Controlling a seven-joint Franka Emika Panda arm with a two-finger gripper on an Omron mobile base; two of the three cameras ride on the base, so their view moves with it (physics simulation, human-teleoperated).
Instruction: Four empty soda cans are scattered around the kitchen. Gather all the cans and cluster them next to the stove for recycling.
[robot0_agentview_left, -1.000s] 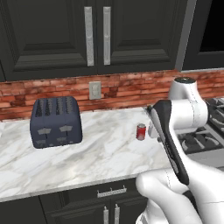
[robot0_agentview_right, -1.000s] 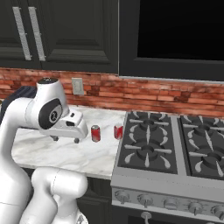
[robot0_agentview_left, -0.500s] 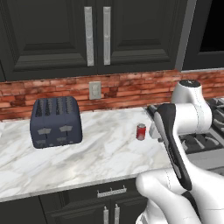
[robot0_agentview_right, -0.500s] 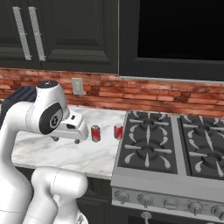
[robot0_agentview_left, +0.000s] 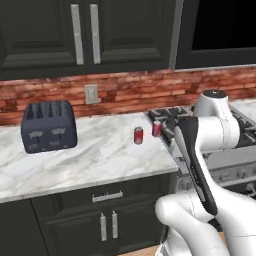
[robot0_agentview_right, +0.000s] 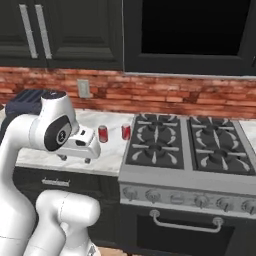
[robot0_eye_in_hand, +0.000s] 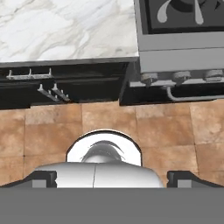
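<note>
Since the earlier frames the whole scene has slid across both base views, the toaster (robot0_agentview_left: 48, 126) now sitting further left and the stove (robot0_agentview_right: 187, 150) more central, so the base has driven while the things on the counter lie as they did. The arm has kept its folded pose, the gripper (robot0_agentview_right: 75, 159) hanging over the floor short of the marble counter (robot0_agentview_left: 90, 160), pointing down, its jaws spread wide with nothing between them. In the hand view the two dark fingertips (robot0_eye_in_hand: 41, 178) stand well apart at the bottom, looking down on the tiled floor (robot0_eye_in_hand: 109, 122), the counter edge and the stove's front knobs. Two red soda cans (robot0_agentview_left: 138, 135) stand upright on the counter near its right end: one is just beside the stove's left edge (robot0_agentview_right: 126, 132), the other a little further left (robot0_agentview_right: 103, 134), and the two stand apart from each other. A wall outlet (robot0_agentview_left: 91, 94) sits on the brick backsplash above the counter.
</note>
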